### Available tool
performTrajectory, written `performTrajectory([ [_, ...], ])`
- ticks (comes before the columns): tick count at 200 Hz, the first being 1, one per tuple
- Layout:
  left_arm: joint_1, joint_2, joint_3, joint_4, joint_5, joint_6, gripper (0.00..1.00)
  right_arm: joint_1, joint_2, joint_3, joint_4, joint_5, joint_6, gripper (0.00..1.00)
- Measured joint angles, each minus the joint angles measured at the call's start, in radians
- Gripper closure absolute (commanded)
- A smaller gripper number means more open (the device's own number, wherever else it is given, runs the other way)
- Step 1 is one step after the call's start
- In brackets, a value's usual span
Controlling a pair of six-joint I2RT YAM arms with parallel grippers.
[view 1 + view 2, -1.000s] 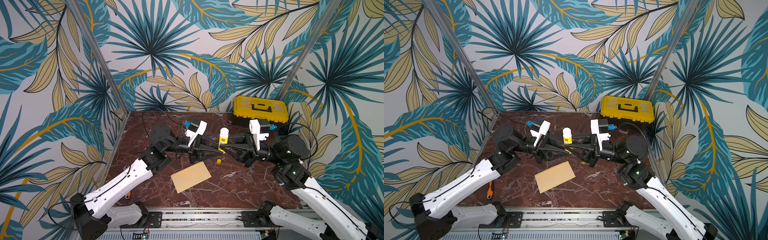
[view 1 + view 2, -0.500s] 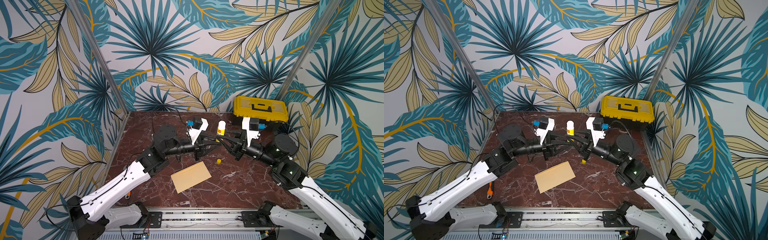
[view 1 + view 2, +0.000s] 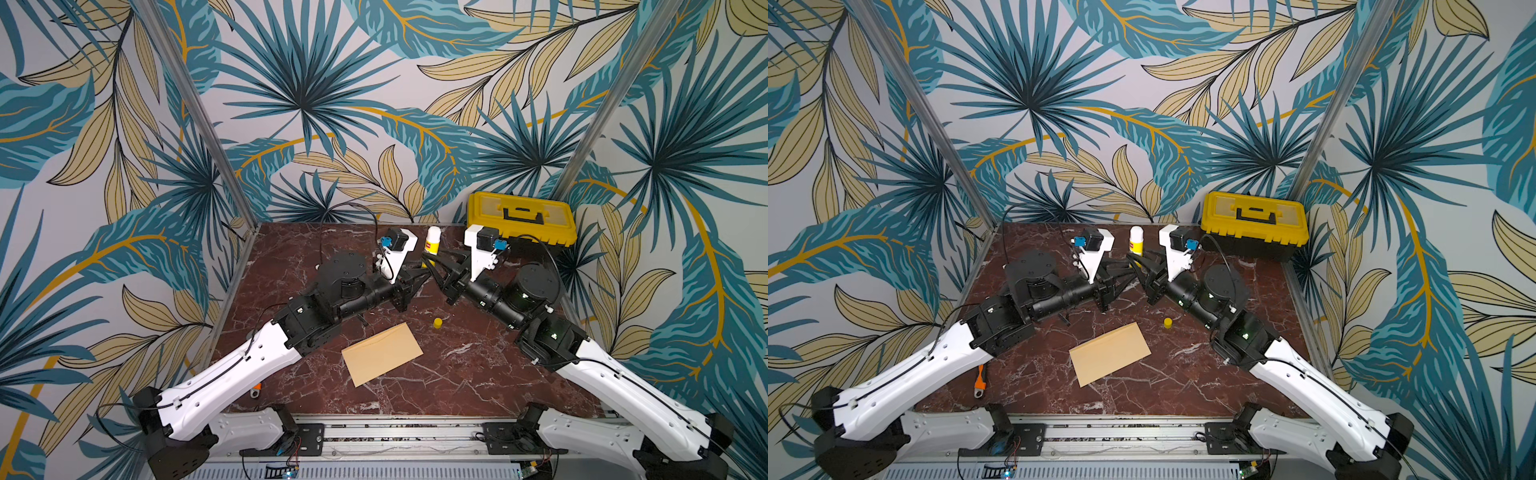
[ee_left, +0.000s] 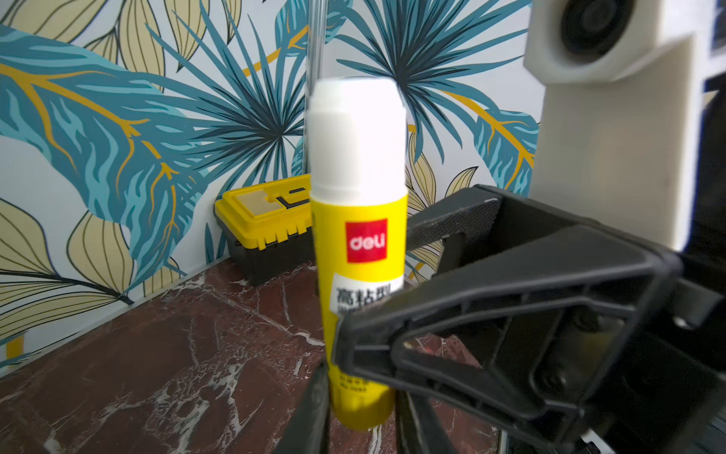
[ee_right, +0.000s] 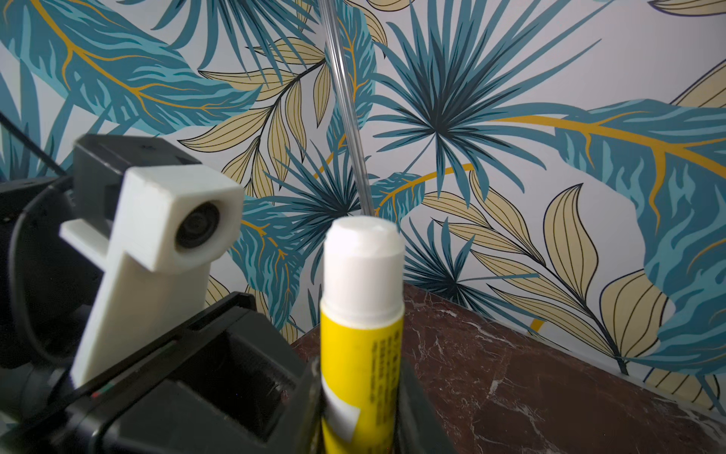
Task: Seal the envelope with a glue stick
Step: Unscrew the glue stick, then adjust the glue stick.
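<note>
Both arms have carried the glue stick (image 3: 431,245) from above the middle of the table (image 3: 291,257) toward the far wall. It is held upright over the far part of the table, to the left of the yellow toolbox (image 3: 521,218), which sits in the far right corner. Its white tip is bare and points up.

The left gripper (image 4: 359,408) reaches in from the left, its fingers clamped on the bottom end of the yellow tube. The right gripper (image 5: 361,393) reaches in from the right, its fingers closed on the tube a little higher, across the label.

The envelope (image 3: 382,353) has not shifted. It lies flat and skewed on the table, nearer than the grippers, with a plain face up and nothing touching it. The small yellow cap (image 3: 437,323) stands where it was, near the envelope's far right corner but apart from it. An orange-handled tool (image 3: 980,380) lies at the near left edge beside the left arm.
</note>
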Motion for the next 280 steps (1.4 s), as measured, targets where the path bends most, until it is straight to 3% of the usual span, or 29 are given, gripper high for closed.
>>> performTrajectory([
  [25,-0.029,0.016,0.031,-0.032,-0.087,0.019,0.8,0.01,0.01,0.011,-0.001,0.048,0.01,1.0],
  [41,-0.037,0.022,0.044,-0.046,-0.115,0.031,0.6,0.012,0.014,0.017,-0.003,0.059,0.016,1.0],
  [55,-0.043,0.02,0.045,-0.056,-0.128,0.04,0.48,0.01,0.014,0.019,-0.01,0.087,0.014,1.0],
  [88,-0.043,0.001,0.039,-0.067,-0.106,0.074,0.34,-0.003,0.004,0.02,-0.031,0.113,-0.001,1.0],
  [120,-0.027,-0.065,0.028,-0.033,0.037,0.095,0.33,-0.002,-0.02,0.02,-0.101,0.014,-0.049,1.0],
  [162,0.077,-0.175,-0.025,0.055,0.287,0.068,0.33,-0.001,-0.068,0.062,-0.222,-0.167,-0.108,1.0],
  [218,0.116,-0.166,-0.042,0.121,0.524,0.017,0.34,0.0,-0.138,0.082,-0.251,-0.406,-0.151,1.0],
  [280,0.119,-0.105,-0.053,0.241,0.737,-0.064,0.5,0.0,-0.104,0.09,-0.256,-0.55,-0.151,1.0],
])
